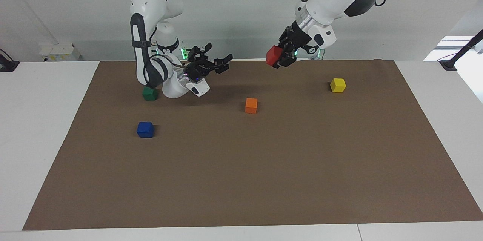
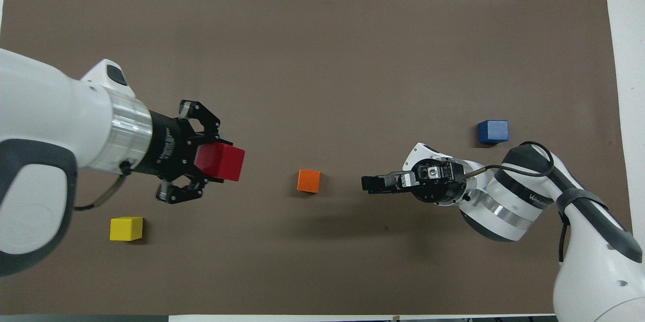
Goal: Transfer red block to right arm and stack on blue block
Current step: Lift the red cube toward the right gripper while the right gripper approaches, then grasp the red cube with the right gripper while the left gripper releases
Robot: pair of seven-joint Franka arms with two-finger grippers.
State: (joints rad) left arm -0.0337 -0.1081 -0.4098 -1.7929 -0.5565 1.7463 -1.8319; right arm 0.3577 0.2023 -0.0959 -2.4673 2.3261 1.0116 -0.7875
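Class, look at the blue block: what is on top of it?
Nothing: the blue block has a bare top face and sits alone on the brown mat. The red block is up in the left gripper. Its underside is hidden.

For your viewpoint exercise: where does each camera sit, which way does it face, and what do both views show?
Facing view: high across the table, looking at the robots; both arms show, cut off at the top, the left gripper holding the red block, the right gripper open.
Overhead view: above the robots' end, looking steeply down; forearms and grippers show.
Shared: red, orange, yellow and blue blocks.
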